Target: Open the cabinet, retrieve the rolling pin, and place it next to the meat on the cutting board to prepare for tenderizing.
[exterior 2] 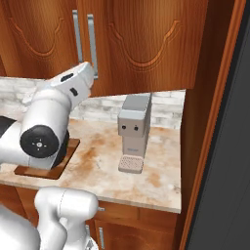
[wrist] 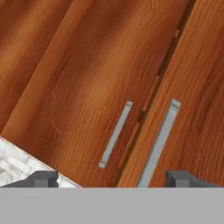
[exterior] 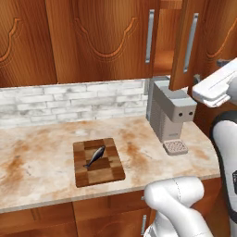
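We see the gripper with jaws spread wide and empty, aimed at the cabinet door's bar handle, door swung partly out so the shelf opening shows, likely just enough to reach in; rolling pin not visible in there. The meat lies mid cutting board toward the worktop's front edge, free board beside it for the pin. The coffee machine at the worktop's right end under the open door and the neighbouring carved door's handle crowd the reach.

No text, label, brand or number can be read anywhere. The cabinet doors, the counter and the grey machine carry no lettering.
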